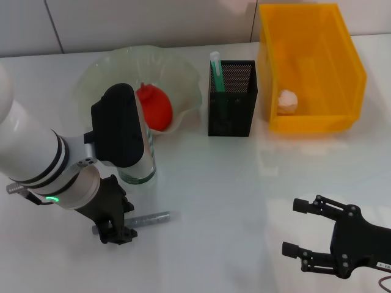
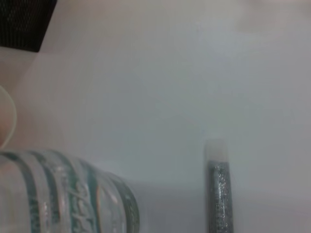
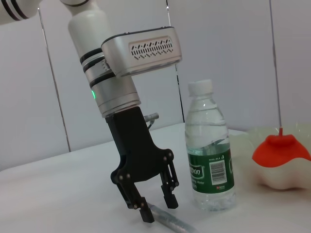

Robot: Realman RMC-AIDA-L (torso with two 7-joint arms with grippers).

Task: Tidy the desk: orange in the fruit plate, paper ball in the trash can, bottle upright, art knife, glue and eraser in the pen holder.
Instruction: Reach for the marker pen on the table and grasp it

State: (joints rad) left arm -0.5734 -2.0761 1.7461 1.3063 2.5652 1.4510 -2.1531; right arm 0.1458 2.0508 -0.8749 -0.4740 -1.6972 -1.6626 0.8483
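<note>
A grey glittery art knife (image 1: pixel 149 220) lies flat on the white desk; it also shows in the left wrist view (image 2: pixel 218 194). My left gripper (image 1: pixel 116 235) is down at its near end, fingers open on either side of it (image 3: pixel 158 209). A clear water bottle (image 3: pixel 210 155) with a green label stands upright just behind the gripper. An orange (image 1: pixel 156 108) lies in the pale fruit plate (image 1: pixel 183 70). A paper ball (image 1: pixel 287 101) lies in the yellow trash can (image 1: pixel 354 67). A green stick (image 1: pixel 217 68) stands in the black mesh pen holder (image 1: pixel 235 116). No eraser shows. My right gripper (image 1: pixel 295 227) is open and empty.
The fruit plate, pen holder and trash can stand in a row along the back of the desk. The bottle (image 1: pixel 139 171) stands close to my left wrist. Bare desk lies between the two grippers.
</note>
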